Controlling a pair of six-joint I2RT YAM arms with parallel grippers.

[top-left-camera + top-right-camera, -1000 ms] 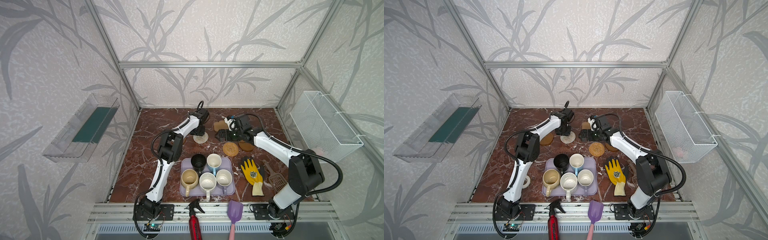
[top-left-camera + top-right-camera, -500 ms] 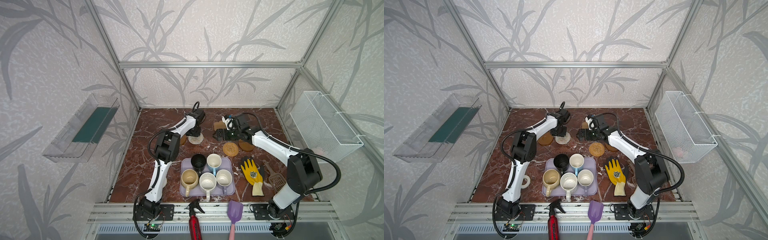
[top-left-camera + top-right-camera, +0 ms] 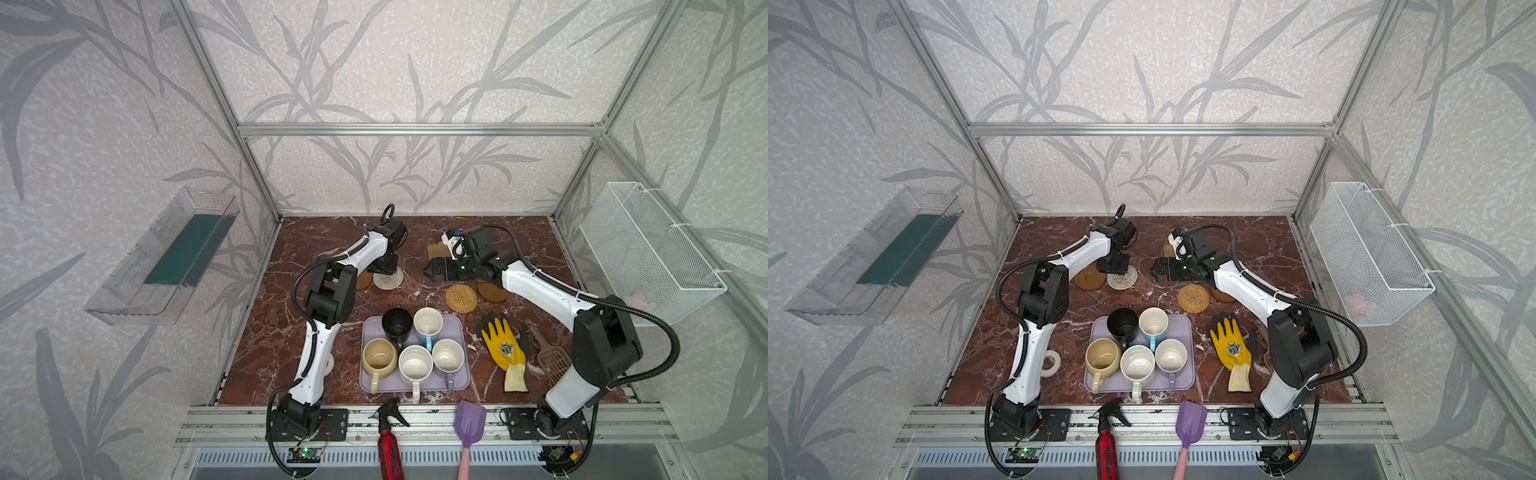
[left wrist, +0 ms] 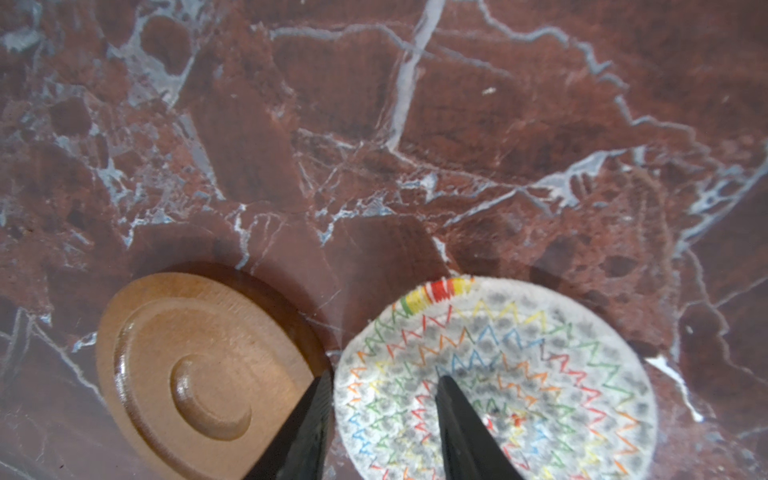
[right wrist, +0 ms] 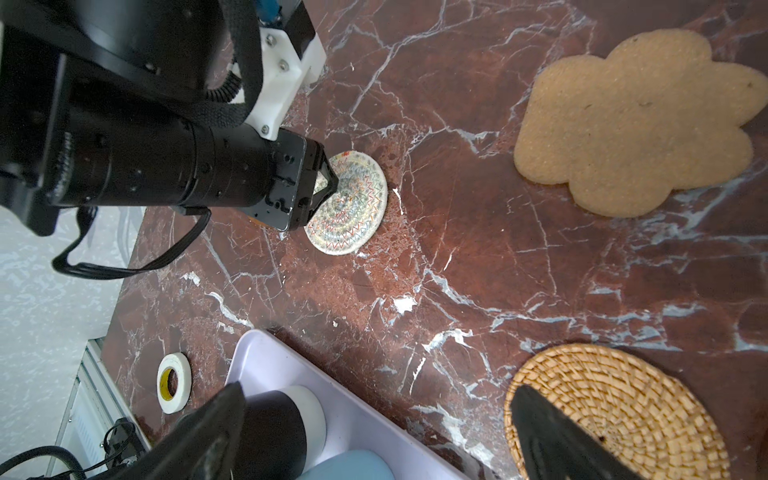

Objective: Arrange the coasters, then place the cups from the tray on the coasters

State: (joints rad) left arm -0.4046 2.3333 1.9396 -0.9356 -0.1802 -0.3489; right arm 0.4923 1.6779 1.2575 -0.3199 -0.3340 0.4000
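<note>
The left arm is stretched far back, the left gripper pointed down, jaws part-open, tips set on the woven coaster just beside a brown disc. The right gripper is held wide open over the table near the rattan coaster. The second disc is half hidden by the right arm, and the cups are seen on the tray.

We find both top views bright and evenly lit by soft, diffuse light; the wide lens splays the aluminium frame posts outward. The glossy red-brown marble table holds only faint shadows. The left arm's black fingers and the right arm's black fingers blur, and the amber-brown rimmed wooden coaster shows sheen.
</note>
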